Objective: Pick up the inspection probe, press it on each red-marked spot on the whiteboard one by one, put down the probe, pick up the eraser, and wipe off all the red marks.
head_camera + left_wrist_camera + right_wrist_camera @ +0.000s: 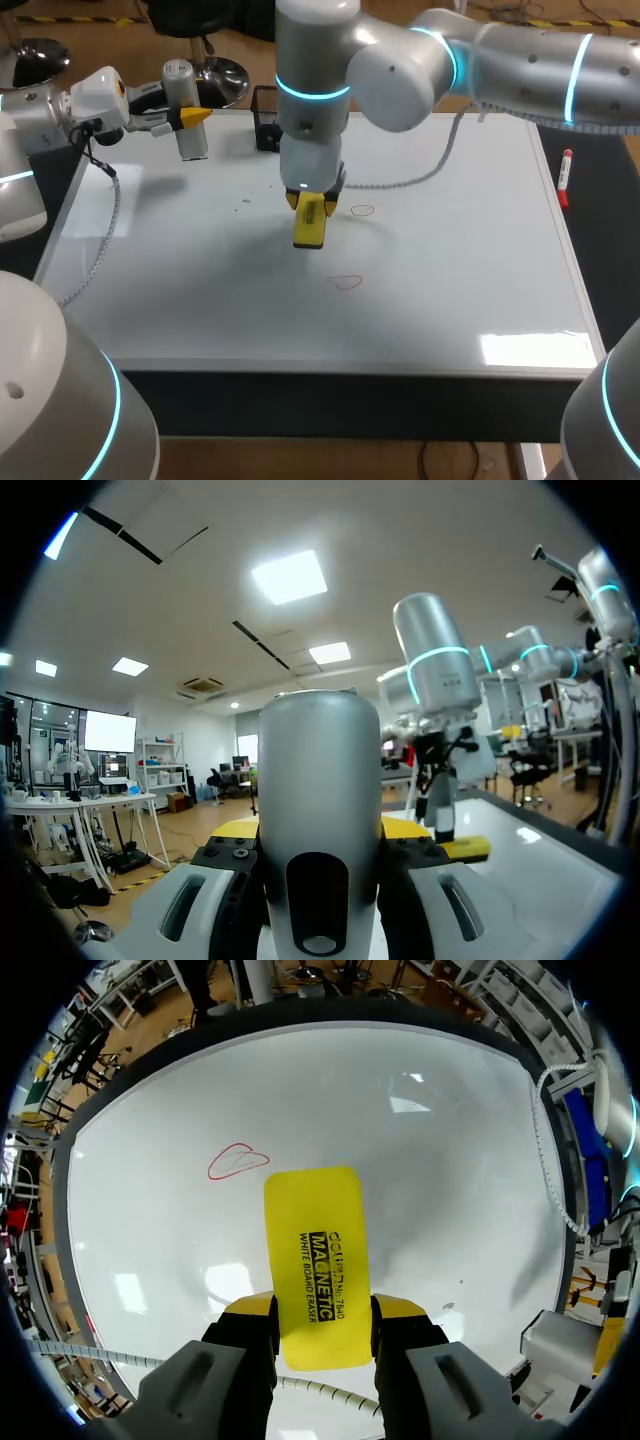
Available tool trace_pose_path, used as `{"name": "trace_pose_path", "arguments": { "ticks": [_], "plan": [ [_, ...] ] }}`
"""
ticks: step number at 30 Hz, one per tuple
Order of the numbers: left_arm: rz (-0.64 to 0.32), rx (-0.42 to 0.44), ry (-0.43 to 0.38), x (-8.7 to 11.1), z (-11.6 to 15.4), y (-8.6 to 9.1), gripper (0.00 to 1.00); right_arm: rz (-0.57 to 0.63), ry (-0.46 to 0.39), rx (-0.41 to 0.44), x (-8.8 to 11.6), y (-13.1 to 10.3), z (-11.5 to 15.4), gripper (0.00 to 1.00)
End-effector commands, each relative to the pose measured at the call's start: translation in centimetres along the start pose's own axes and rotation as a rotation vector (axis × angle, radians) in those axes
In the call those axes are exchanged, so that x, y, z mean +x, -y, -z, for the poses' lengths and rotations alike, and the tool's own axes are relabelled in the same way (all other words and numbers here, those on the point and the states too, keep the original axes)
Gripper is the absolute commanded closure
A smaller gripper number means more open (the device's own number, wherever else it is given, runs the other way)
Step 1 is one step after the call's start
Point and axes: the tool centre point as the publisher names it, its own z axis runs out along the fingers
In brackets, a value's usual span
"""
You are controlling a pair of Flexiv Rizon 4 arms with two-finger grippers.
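My right gripper (312, 203) reaches in over the middle of the whiteboard (460, 260), shut on a yellow eraser (310, 222) that hangs pointing down. In the right wrist view the eraser (318, 1260) sits clamped between both yellow fingertips, just above the board. One red loop mark (237, 1160) lies ahead of it. The head view shows two red marks, one (362, 210) right of the eraser and one (346, 282) nearer the front. My left gripper (190, 117) is at the back left, shut on the grey cylindrical probe (186, 120), which stands in the lower middle of the left wrist view (320, 810).
A black mesh holder (265, 118) stands at the board's back edge behind my right arm. A red marker (565, 178) lies off the board's right edge. A grey cable (420, 178) trails across the back of the board.
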Motion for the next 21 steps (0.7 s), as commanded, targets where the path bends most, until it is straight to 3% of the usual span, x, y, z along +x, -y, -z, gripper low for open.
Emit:
{"name": "trace_pose_path", "arguments": {
  "ticks": [1,11,21],
  "plan": [
    [-0.002,0.000,0.001,0.1,0.0,0.1,1.00,0.023,0.009,0.009,-0.9,-1.2,0.9,1.00],
    [-0.002,0.000,0.001,0.1,0.0,0.1,1.00,0.099,-0.004,-0.010,-5.0,-3.5,-2.5,1.00],
    [-0.002,0.000,0.001,0.1,0.0,0.1,1.00,0.079,-0.028,-0.015,-4.9,-3.5,-4.3,1.00]
  ]
}}
